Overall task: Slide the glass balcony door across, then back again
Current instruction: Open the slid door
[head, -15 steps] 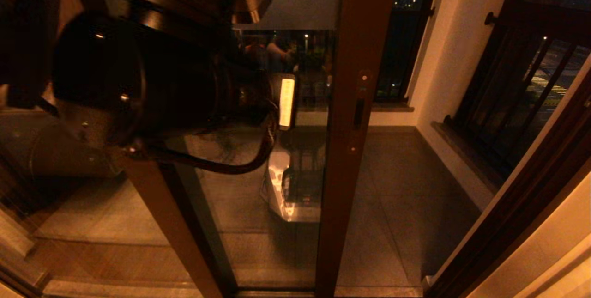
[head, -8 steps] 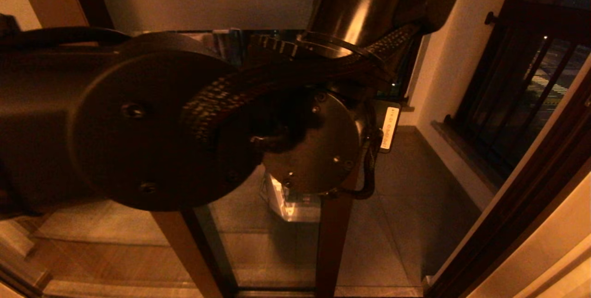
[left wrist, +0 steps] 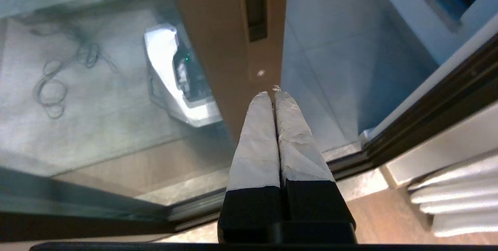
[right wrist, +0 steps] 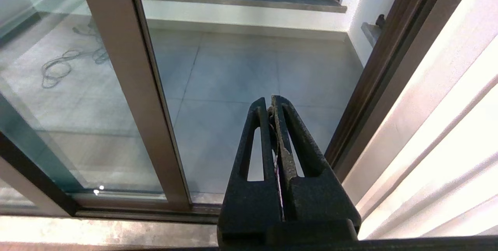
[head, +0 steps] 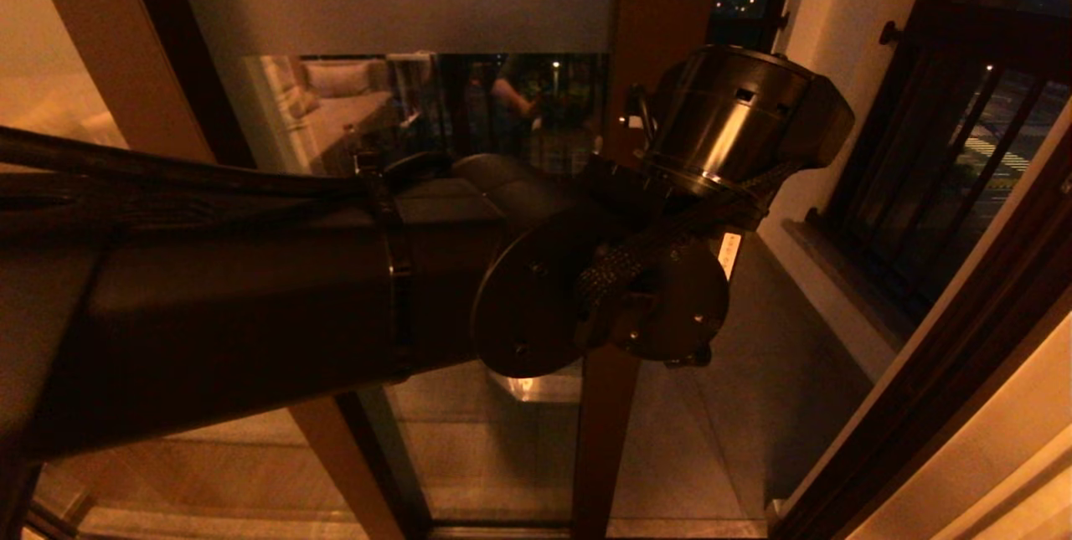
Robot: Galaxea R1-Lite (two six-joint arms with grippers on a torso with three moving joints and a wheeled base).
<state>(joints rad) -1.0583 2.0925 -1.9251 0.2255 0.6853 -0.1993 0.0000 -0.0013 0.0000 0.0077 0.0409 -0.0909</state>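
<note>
The glass balcony door (head: 601,439) has a dark brown stile and a frosted band (head: 402,8) near its top. It stands partly open, with a gap on its right. My left arm reaches across from the left, and its wrist (head: 737,121) covers the handle area. In the left wrist view the left gripper (left wrist: 274,92) is shut and empty. Its taped tips point at the stile (left wrist: 218,29) close to its free edge, just below the handle slot (left wrist: 255,6); contact cannot be told. My right gripper (right wrist: 269,102) is shut, low and back, facing the gap beside the stile (right wrist: 128,68).
A fixed panel's brown post (head: 335,456) leans at the lower left. Black-barred windows (head: 946,163) and the dark door jamb (head: 946,356) stand on the right. A white device (left wrist: 175,72) and a loose cable (left wrist: 50,87) lie behind the glass. A pale curtain (right wrist: 447,134) hangs beside the right gripper.
My left arm has swung from close before the head camera forward and to the right, bringing its wrist to the door stile. The door has not shifted.
</note>
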